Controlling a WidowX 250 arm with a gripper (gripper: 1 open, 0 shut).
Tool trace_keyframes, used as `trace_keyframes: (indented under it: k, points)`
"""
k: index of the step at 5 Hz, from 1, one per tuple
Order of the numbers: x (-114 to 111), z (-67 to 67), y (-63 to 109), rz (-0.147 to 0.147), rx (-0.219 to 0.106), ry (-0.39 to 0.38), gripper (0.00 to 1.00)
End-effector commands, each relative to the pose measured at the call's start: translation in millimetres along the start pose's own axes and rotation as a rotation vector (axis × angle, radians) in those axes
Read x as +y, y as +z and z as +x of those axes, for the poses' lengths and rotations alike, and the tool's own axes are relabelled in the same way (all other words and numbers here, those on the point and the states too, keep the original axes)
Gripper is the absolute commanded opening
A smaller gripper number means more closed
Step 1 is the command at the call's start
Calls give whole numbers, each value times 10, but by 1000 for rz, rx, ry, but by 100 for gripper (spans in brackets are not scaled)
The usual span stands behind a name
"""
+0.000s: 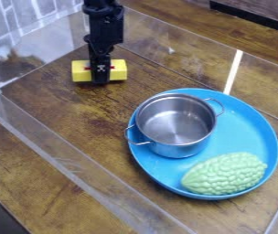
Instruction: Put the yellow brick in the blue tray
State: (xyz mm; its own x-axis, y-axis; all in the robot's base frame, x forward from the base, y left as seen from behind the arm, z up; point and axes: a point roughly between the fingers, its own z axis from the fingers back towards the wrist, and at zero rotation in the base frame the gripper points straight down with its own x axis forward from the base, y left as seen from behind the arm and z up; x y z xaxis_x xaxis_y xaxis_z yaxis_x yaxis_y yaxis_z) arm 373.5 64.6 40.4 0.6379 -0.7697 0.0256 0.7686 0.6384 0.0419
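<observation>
Tool (101, 78) on the black robot arm (102, 27) is pointing straight down and its jaws are clamped tight across the small bright yellow rectangular brick (99, 70), one yellow end poking out on each side of the fingers, so it's got hold of the brick. That brick sits on the dark wooden table (56, 137) up around 11 o'clock in the picture, and I can't really tell if it's lifted a hair or resting flat, looks like it's down on the wood though. The label on top of the brick is partly hidden under the tool. Over at roughly 4 o'clock is the large round bright blue plastic tray (261, 137) with a raised rim, well apart from the brick. Inside the tray, toward its upper left, stands a shiny steel pot (176, 124) with small side handles, upright, and its left handle hangs a bit over the tray's edge. Also in the tray, at its lower right near 5 o'clock, lies a bumpy pale green lump (225, 174), just beside the pot but not touching it as far as I can see. A clear plastic wall (32, 123) runs around the table edges, with glare on it along the left and a bright streak of light on the wood at about 2 o'clock.
</observation>
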Motion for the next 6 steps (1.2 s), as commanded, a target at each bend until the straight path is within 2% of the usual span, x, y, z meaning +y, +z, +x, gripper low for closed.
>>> trace_keyframes:
  k: [1, 2, 4, 5, 6]
  points:
    - [175, 27, 474, 113, -56, 5, 0]
    - [156, 20, 610, 132, -55, -4, 0]
    - [122, 24, 1057, 208, -39, -42, 0]
    - [79, -90, 1160, 222, -31, -50, 0]
    - [37, -39, 1151, 221, -38, -74, 0]
